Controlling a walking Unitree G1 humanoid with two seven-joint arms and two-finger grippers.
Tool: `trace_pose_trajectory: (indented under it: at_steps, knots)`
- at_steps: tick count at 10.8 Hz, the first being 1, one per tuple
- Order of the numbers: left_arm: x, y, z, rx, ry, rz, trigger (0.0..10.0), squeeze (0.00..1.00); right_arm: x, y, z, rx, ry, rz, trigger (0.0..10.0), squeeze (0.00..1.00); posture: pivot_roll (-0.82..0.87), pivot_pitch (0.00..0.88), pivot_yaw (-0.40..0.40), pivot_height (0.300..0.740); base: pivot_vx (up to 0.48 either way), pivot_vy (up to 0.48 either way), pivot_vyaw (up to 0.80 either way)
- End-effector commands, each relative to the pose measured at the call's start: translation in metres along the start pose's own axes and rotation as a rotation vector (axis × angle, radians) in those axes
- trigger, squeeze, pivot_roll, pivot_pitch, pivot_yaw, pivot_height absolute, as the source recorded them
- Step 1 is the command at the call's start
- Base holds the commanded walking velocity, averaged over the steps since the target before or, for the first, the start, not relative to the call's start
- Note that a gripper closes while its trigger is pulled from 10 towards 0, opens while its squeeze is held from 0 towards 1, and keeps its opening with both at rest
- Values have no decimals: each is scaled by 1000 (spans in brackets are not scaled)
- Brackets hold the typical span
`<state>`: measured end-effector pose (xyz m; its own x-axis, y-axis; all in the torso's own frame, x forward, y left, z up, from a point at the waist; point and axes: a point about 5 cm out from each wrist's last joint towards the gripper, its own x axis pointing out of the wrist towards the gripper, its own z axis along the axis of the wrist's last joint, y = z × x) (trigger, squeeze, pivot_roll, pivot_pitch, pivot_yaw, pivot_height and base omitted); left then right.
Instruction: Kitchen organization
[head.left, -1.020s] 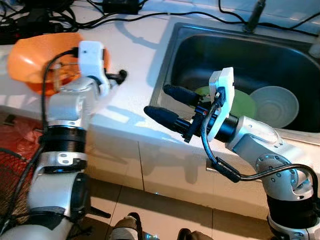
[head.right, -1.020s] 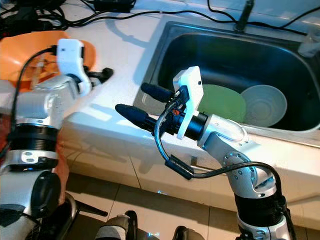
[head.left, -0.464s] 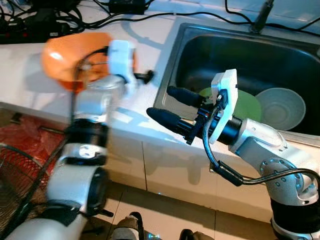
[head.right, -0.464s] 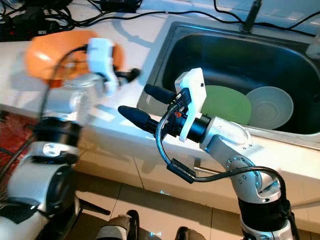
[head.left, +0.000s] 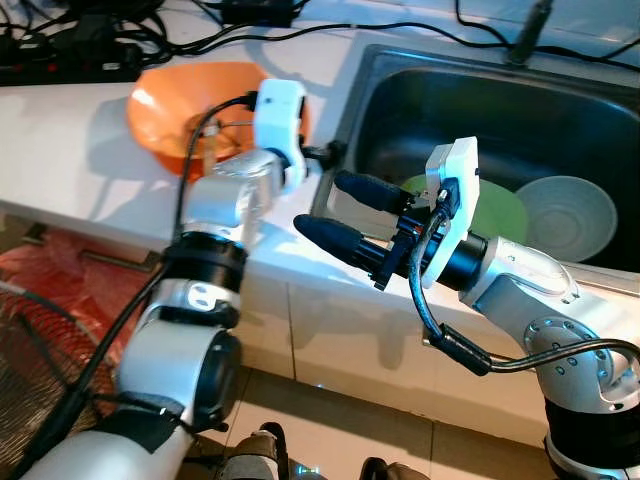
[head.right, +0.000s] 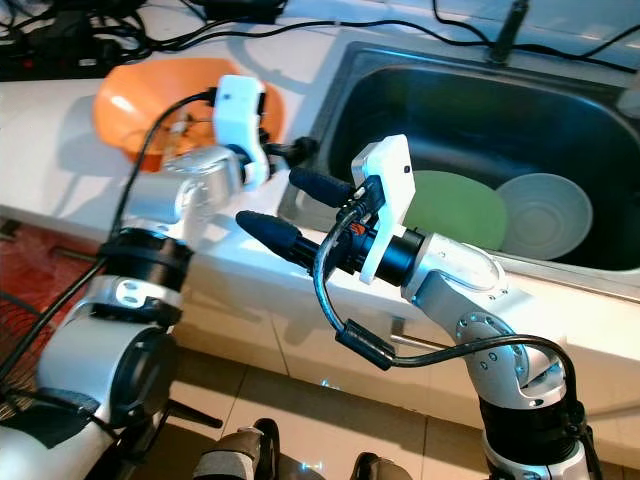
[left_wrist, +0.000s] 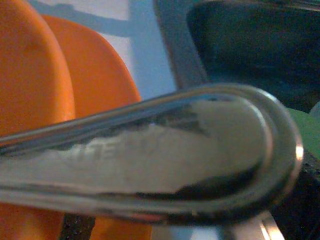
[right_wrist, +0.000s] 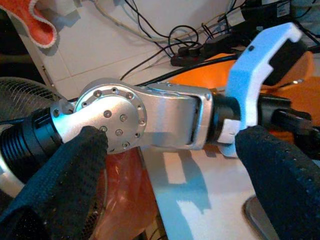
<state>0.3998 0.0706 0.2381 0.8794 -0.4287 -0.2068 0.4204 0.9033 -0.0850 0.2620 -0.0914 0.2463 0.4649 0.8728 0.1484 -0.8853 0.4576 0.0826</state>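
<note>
While two dishes lie in one sink, one orange bowl sits aside.

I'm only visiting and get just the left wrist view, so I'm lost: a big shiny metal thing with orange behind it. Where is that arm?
Observer: The left gripper is over the white counter, between the orange bowl and the sink.
Operator: Anything in that sink?
Observer: A green plate and a pale bowl, side by side.
Operator: And the other arm?
Observer: The right gripper hangs in front of the counter's edge, fingers open, holding nothing.
</note>
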Motion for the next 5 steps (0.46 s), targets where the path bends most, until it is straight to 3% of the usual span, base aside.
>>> trace_pose_trajectory:
  at_steps: [1, 2, 5]
  knots:
    - [9, -21, -48, -66, 200, -90, 10000, 0, -1, 2, 3, -7, -6, 0, 10000, 0, -30, 198, 17, 740, 0, 0, 0]
    - [11, -33, -46, -66, 195, -123, 10000, 0, -1, 2, 3, -7, -8, -1, 10000, 0, -30, 196, 21, 740, 0, 0, 0]
    - [14, -50, -43, -46, 190, -161, 10000, 0, -1, 3, 2, -8, -13, -3, 10000, 0, -25, 195, 24, 740, 0, 0, 0]
